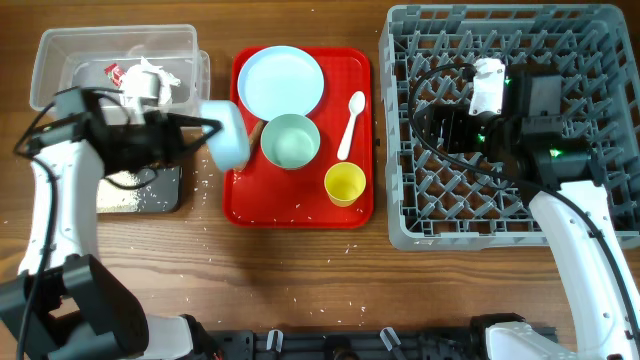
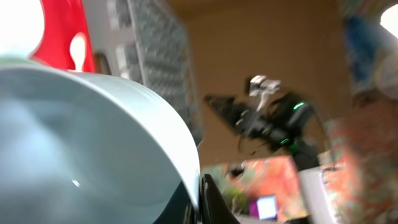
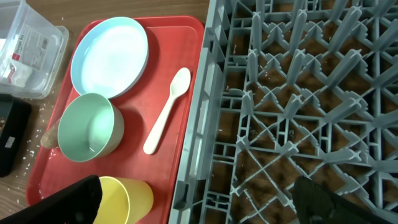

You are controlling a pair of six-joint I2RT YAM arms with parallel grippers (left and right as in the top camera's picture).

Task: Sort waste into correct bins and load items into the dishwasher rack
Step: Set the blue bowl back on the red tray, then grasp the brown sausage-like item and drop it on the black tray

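My left gripper [image 1: 205,131] is shut on the rim of a pale blue bowl [image 1: 229,134], held tipped on its side between the black tray [image 1: 165,190] and the red tray. In the left wrist view the bowl [image 2: 81,143] fills much of the left half of the frame, with its rim pinched between the fingers [image 2: 200,200]. My right gripper [image 1: 432,128] is open and empty above the left part of the grey rack [image 1: 590,40]; its fingers [image 3: 199,205] stand wide apart. On the red tray sit the plate [image 1: 281,82], a second bowl [image 1: 291,141], the yellow cup [image 1: 345,184] and the white spoon [image 1: 351,122].
The clear tub [image 1: 60,55] at the back left holds white wrappers [image 1: 148,80]. White grains [image 1: 125,197] lie on the black tray, and more are scattered on the table. A brown cone piece [image 3: 48,134] lies beside the second bowl on the red tray [image 1: 300,212].
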